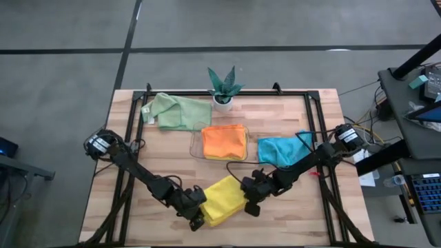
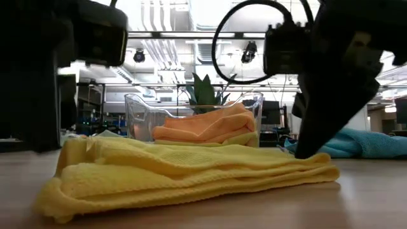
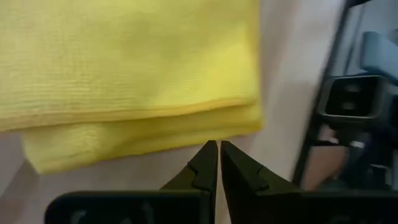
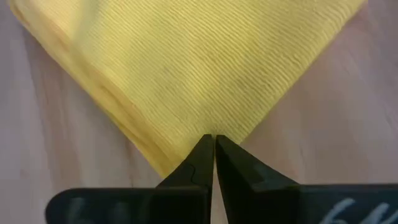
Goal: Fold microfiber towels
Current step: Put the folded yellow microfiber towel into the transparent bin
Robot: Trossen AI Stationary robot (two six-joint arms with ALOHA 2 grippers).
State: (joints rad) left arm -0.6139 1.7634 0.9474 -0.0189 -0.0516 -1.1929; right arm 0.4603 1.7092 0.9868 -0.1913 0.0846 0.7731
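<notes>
Yellow towel (image 1: 224, 200) folded, near middle of desk (image 1: 303, 220), between both tools. Left tool (image 3: 219, 149) together, just beside its left edge; right tool (image 4: 214, 142) together, touching its right corner.

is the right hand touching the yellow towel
Touching. In the right wrist view the shut right hand has its tips on the yellow towel's edge; the low view also shows it pressing down on the cloth.

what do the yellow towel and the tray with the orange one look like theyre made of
Yellow towel: soft woven cloth, likely microfiber; matte, with fine ribbed rows and limp folded layers. Tray: clear hard plastic, probably; glossy, see-through walls showing the orange towel inside.
</notes>
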